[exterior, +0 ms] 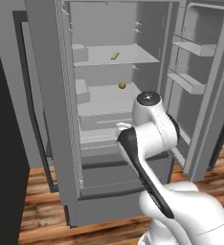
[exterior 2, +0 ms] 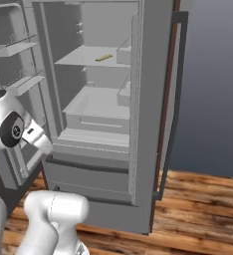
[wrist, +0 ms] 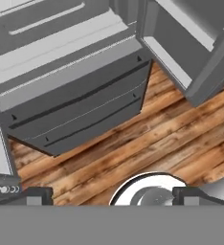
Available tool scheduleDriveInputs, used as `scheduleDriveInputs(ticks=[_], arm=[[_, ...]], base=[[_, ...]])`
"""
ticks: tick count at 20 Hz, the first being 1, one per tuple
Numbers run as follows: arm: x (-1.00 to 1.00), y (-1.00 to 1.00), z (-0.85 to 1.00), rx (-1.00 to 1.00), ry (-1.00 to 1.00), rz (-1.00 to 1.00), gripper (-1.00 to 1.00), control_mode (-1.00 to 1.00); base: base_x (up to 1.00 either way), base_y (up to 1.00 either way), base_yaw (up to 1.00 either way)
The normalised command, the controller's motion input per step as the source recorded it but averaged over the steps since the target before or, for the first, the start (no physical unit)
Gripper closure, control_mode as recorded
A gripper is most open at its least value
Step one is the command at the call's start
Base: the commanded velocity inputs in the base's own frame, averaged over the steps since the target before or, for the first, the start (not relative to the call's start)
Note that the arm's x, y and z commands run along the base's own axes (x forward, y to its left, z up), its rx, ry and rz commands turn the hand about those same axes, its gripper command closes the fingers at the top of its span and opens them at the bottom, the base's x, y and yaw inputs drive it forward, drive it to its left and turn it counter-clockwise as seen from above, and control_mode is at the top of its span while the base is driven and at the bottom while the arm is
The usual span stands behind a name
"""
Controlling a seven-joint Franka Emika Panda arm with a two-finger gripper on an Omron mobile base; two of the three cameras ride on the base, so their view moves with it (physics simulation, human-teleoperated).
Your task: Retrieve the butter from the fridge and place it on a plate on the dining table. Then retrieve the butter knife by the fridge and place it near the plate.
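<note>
Hand view: jaws point(wrist: 112, 196) wide (aimed floorward).

— Fridge point(exterior: 61, 119)?
— Tall, grey, both upper doors swung wide, filling most of the left base view; interior pale grey with shelves, door bins at upper right. Dark bottom drawers shut, above the wood floor in the hand view.
— Butter point(exterior: 115, 55)?
— Small thin yellow stick, lying flat and slightly angled on the upper shelf, near the top centre of the left base view; upper middle in the right base view.
</note>
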Motion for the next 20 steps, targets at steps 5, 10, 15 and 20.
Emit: scheduleDriveInputs(ticks=[5,10,15,20], arm=[[-0.04,-0.21,-0.04,0.0,0.02,0.14,-1.0,-1.0],[0.0,-0.23,0.0,0.01,0.07,0.46,-1.0,-1.0],[0.0,-0.47,0.0,-0.08,0.19,0.28,-1.0,-1.0],[0.0,-0.34,-0.11,-0.15,0.1,-0.03,-1.0,-1.0]], base=[[0.0,0.0,0.0],[0.0,0.0,0.0],[0.0,0.0,0.0],[0.0,0.0,0.0]])
